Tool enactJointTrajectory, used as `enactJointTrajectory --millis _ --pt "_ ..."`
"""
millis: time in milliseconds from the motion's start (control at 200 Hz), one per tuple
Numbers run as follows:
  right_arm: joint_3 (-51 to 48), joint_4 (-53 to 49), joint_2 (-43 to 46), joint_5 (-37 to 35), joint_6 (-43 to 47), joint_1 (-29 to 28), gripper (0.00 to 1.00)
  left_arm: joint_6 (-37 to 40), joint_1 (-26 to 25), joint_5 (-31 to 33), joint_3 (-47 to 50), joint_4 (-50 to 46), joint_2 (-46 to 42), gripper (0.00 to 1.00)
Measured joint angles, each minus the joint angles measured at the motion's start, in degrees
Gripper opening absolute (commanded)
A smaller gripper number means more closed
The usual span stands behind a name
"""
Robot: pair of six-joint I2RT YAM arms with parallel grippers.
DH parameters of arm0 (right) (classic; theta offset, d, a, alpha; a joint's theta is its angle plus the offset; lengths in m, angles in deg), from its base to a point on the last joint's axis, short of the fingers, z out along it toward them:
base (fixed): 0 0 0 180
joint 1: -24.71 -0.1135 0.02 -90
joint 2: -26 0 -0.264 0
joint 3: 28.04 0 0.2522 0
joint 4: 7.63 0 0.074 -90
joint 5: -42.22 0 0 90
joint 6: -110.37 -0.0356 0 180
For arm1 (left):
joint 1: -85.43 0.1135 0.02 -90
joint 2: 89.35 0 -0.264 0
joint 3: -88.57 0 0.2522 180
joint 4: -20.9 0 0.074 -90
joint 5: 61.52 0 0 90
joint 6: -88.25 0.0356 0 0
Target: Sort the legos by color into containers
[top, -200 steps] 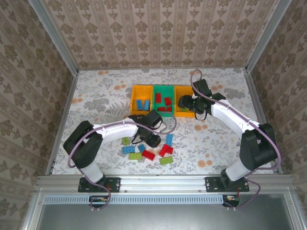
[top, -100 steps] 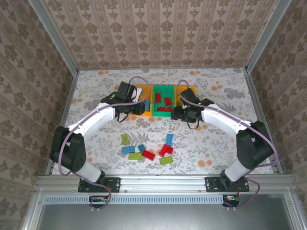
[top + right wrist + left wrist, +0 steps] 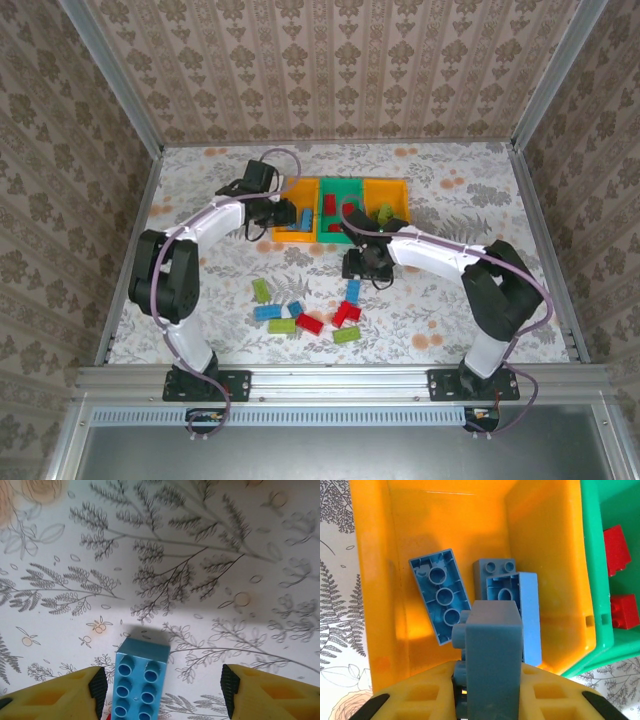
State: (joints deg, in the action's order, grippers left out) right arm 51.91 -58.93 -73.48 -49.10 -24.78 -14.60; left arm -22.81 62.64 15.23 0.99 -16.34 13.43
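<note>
The left gripper (image 3: pixel 490 692) is closed on a grey-blue studded plastic brick (image 3: pixel 492 630), which stands up between its yellow fingers (image 3: pixel 415 700). One second ago this gripper was low at the loose pile on the near side of the table. Now it hangs over the left orange-yellow plastic bin (image 3: pixel 377 580) at the far side, where several blue bricks (image 3: pixel 440 595) already lie. In my judgement the brick is above the correct container and only the release remains.

The right gripper (image 3: pixel 163 687) has left the right orange-yellow plastic bin (image 3: pixel 397 187), where light green bricks (image 3: pixel 384 213) lie, and has come nearer, toward the pile. Its fingers (image 3: pixel 60 695) are about half open and hold nothing. A light blue studded plastic brick (image 3: pixel 141 680) lies between them on the flowered table cover (image 3: pixel 200 555), closer to one finger and not touched. It is probably the next pick. The other loose bricks (image 3: pixel 310 322) wait just nearer.
</note>
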Motion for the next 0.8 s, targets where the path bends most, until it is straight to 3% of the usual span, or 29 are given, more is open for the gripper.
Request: enactJointTrajectory --millis 175,385,800 --pt "0.20 -0.09 -2.14 0.04 -1.77 -1.18 0.65 0.07 0.00 0.66 -2.82 0.37 0.59 0.37" --pt "1.75 -0.52 -4.76 0.44 -2.01 -1.95 0.64 -0.35 0.00 1.88 -3.63 0.81 0.68 0.59" --pt "3.58 -2.23 -7.04 1.62 -2.25 -2.75 0.64 -0.85 0.02 2.93 1.36 2.75 -3.10 0.81"
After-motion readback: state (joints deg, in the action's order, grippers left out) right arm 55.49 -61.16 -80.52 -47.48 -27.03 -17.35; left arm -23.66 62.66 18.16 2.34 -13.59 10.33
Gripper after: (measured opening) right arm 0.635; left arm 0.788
